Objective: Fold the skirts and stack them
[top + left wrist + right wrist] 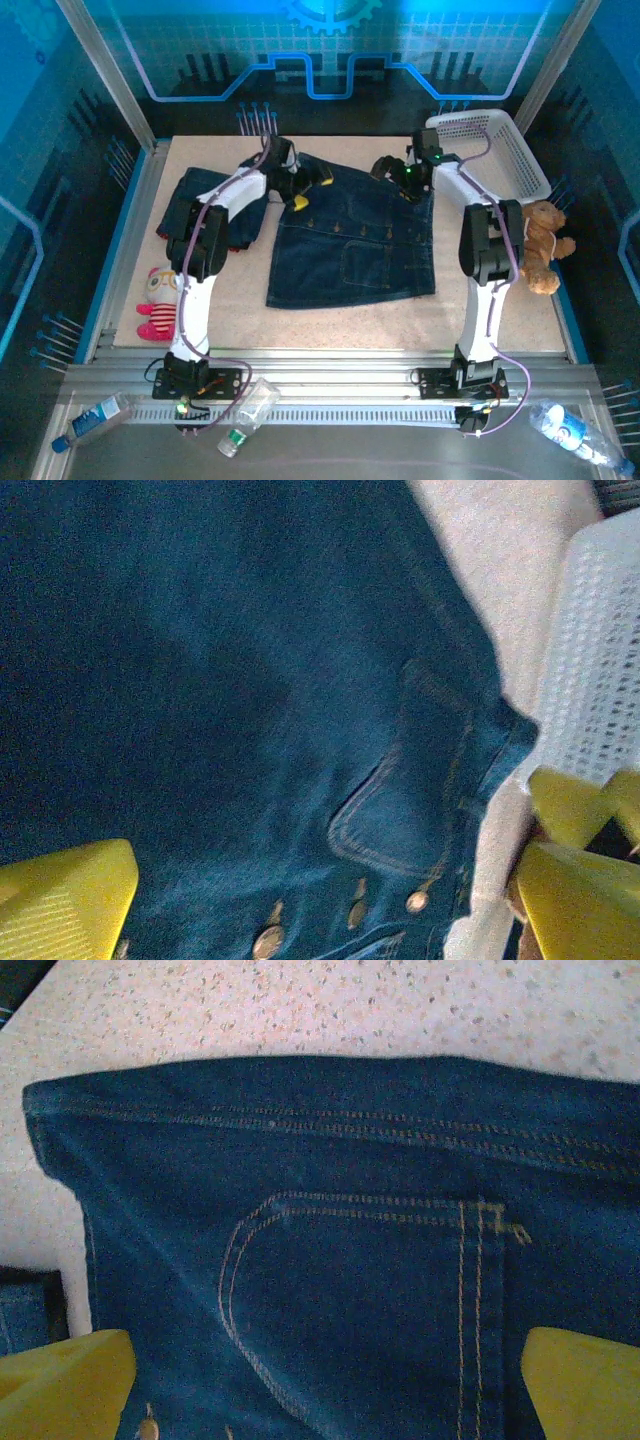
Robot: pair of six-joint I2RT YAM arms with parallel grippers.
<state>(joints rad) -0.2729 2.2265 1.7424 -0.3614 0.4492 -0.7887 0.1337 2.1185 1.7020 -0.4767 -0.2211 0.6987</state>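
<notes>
Denim skirt lies flat mid-tabletop, waistband at the right edge. Left hand and right hand sit over the far side edge, both wide open, empty. Risk: a pinch catches one layer only, or an uneven lift skews the fold. Second denim skirt is folded under the left arm. Basket crowds the right hand. Teddy bear and plush doll are off at the edges.
</notes>
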